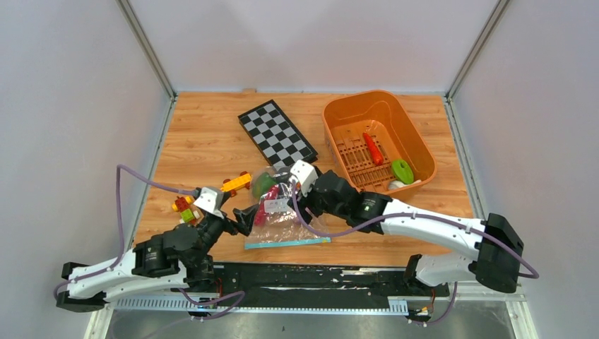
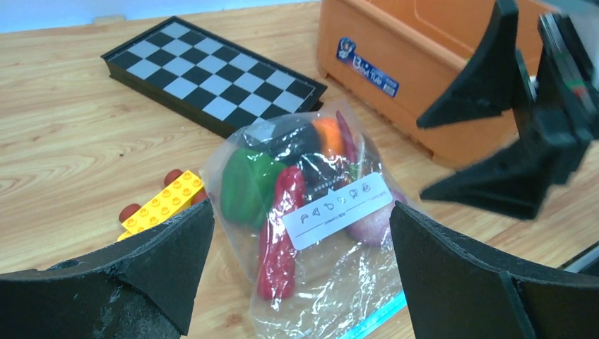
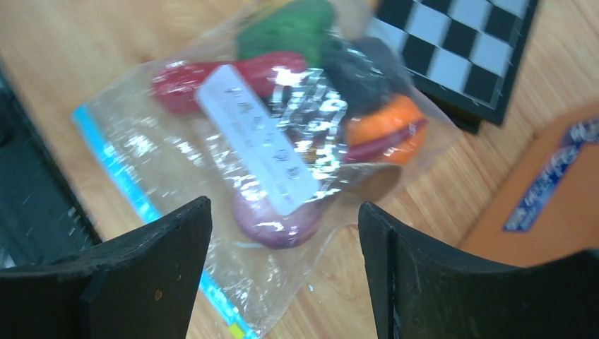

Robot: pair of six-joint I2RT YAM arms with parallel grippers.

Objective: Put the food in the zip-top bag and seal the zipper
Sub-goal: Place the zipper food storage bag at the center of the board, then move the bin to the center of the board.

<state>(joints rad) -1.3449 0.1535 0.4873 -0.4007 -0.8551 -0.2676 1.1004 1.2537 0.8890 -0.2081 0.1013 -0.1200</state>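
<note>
- Top view: the zip-top bag [image 1: 282,215] lies flat on the surface [image 1: 205,141], just near of the chessboard [image 1: 277,135], with its zipper [image 1: 288,243] along the near edge. The left pincer [image 1: 244,217] sits at the bag's left side and the right pincer [image 1: 295,189] at its far right corner. A red piece [image 1: 372,148] and a green piece [image 1: 402,171] lie in the orange basket [image 1: 424,152]. If they count as food, the filling is not finished.
- Left wrist view: the left pincer [image 2: 300,212] is spread wide and holds nothing. The food [image 2: 247,183] is bunched in the bag's far end: green, red, orange, dark and purple pieces behind a white label [image 2: 339,208]. At the right, the right pincer [image 2: 422,158] also gapes, empty, beside the basket.
- Right wrist view: the right pincer [image 3: 282,208] hangs wide open over the bag and grips nothing. The blue zipper is blurred, so I cannot tell whether it is pressed shut. I judge the sealing is yet to do.
</note>
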